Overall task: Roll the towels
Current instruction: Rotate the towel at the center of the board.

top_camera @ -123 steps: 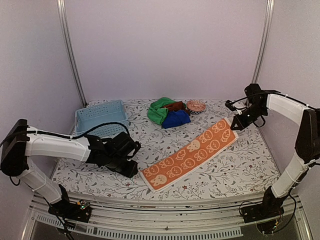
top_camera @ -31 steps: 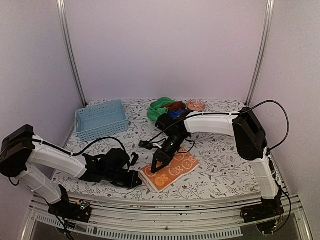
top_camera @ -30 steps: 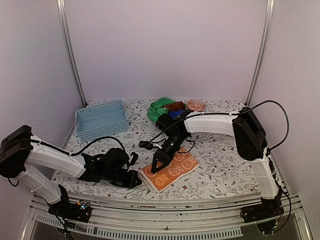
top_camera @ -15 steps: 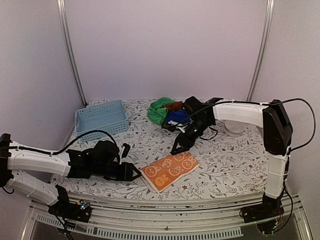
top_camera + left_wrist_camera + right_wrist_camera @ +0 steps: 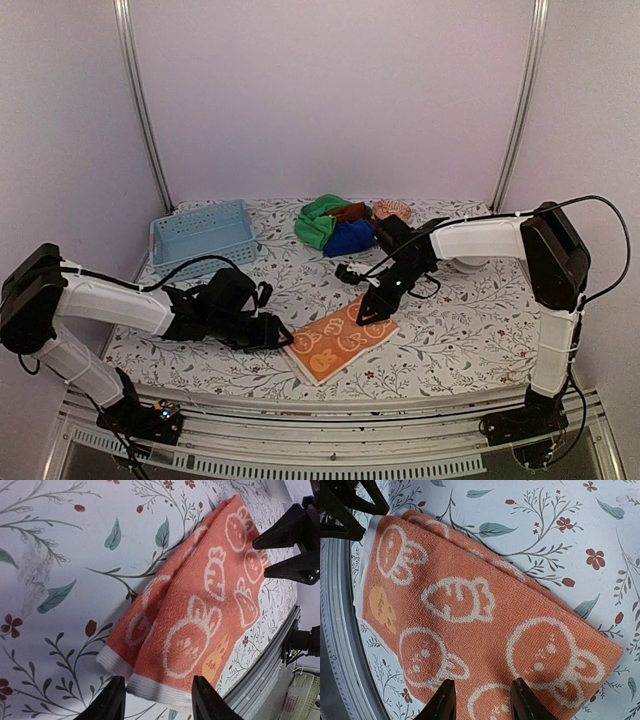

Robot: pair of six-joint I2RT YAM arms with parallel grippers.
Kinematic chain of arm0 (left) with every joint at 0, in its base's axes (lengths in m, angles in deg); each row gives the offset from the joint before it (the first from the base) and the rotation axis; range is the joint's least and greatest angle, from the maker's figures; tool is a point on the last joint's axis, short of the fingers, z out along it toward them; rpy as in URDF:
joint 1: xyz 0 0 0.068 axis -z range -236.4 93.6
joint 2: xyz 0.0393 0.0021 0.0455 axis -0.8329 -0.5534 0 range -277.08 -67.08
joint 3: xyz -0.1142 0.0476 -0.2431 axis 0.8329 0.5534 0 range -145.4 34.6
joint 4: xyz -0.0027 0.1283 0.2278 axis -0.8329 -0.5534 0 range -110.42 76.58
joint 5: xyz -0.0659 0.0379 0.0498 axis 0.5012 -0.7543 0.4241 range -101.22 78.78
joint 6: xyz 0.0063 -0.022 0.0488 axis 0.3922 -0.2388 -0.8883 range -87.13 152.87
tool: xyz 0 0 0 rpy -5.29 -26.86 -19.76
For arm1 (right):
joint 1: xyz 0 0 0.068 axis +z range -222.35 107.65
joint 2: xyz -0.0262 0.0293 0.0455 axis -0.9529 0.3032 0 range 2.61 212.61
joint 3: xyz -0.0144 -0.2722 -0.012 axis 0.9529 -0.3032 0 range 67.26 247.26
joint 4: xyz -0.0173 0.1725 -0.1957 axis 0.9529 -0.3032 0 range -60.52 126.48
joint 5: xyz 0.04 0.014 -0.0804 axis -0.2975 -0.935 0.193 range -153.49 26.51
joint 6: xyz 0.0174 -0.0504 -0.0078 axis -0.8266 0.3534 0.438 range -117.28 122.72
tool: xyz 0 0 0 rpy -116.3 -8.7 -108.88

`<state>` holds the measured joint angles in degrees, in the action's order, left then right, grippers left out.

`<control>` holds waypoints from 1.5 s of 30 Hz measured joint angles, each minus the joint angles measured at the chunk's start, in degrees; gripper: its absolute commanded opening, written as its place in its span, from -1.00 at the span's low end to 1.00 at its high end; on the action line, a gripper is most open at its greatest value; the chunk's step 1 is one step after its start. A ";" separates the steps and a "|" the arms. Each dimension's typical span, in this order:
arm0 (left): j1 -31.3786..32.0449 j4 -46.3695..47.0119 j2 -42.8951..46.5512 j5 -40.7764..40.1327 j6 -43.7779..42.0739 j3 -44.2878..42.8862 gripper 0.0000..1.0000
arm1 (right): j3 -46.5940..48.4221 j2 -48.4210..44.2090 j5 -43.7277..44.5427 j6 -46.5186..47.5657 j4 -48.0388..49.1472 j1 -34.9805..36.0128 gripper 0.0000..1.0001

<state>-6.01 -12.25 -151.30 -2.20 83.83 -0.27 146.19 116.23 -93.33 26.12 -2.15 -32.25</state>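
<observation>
Rolling is not yet begun: the orange towel (image 5: pixel 338 342) is flanked by left gripper (image 5: pixel 282 338) and right gripper (image 5: pixel 367 314), both spread, seemingly empty; an end must be pinched

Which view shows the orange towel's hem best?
Left wrist: the orange towel shows its white hem and both folded layers close up. Right wrist shows mostly its patterned top; top external shows it small.

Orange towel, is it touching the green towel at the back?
Apart. The top view shows bare floral table between the folded orange towel near the front and the green towel in the back pile.
</observation>
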 measured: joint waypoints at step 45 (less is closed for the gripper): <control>-7.17 -29.83 -21.42 -8.72 -18.43 -31.34 -0.23 | -12.72 -7.19 1.40 1.66 2.40 1.66 -0.27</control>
<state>-13.18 -42.08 -172.72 -10.92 65.41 -31.62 133.47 109.04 -91.93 27.78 0.25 -30.59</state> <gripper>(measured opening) 0.356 0.352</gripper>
